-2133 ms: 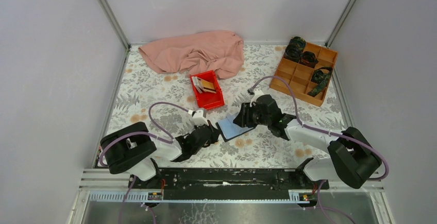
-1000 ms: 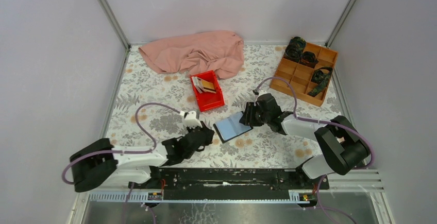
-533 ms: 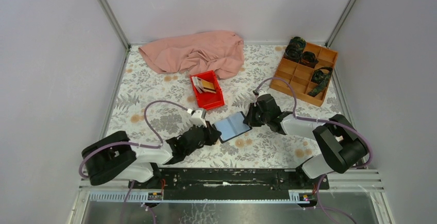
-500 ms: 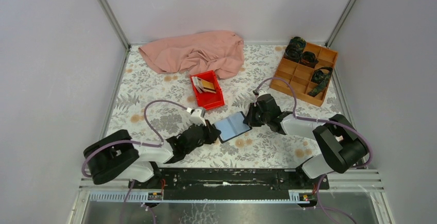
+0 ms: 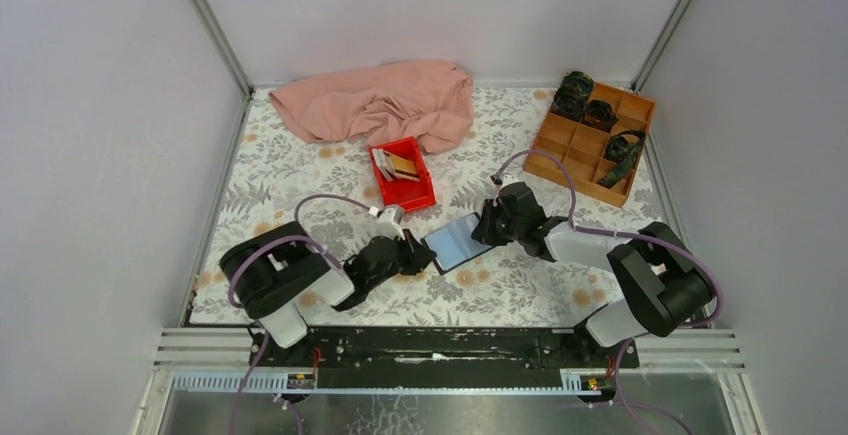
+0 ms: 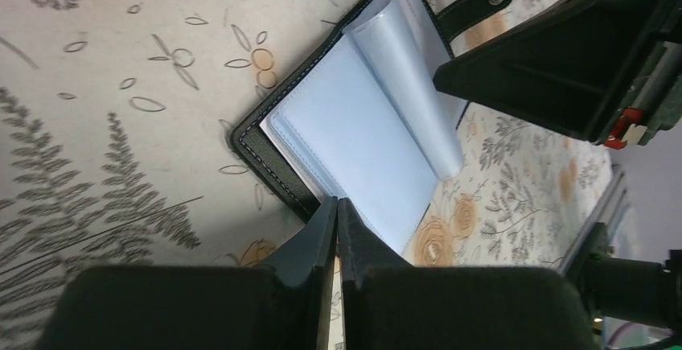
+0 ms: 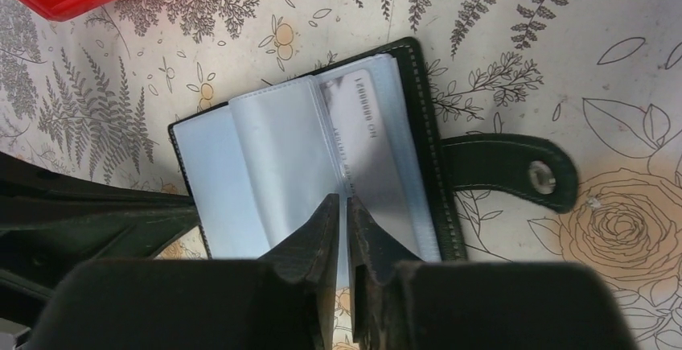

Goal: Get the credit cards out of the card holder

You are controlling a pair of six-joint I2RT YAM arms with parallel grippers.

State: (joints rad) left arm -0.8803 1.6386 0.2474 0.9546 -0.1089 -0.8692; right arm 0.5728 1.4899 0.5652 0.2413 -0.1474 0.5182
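Note:
The card holder (image 5: 455, 240) lies open on the floral table, black outside and pale blue inside (image 6: 354, 141), with clear sleeves fanned up. A silver credit card (image 7: 378, 165) shows inside the right-hand sleeve. My left gripper (image 6: 336, 202) is shut, its tips on the holder's near left edge (image 5: 420, 255). My right gripper (image 7: 344, 199) is closed on a thin sleeve edge by the silver card, at the holder's right side (image 5: 483, 232). I cannot tell whether the card itself is pinched. More credit cards (image 5: 396, 165) lie in the red tray.
The red tray (image 5: 415, 195) stands just behind the holder. A pink cloth (image 5: 380, 100) is bunched at the back. A wooden compartment box (image 5: 575, 150) with straps sits at the back right. The holder's snap strap (image 7: 515, 175) sticks out to its right.
My left arm has kept its shut gripper at the holder's left edge. The right gripper has closed at the sleeves. The holder has shifted slightly to the right.

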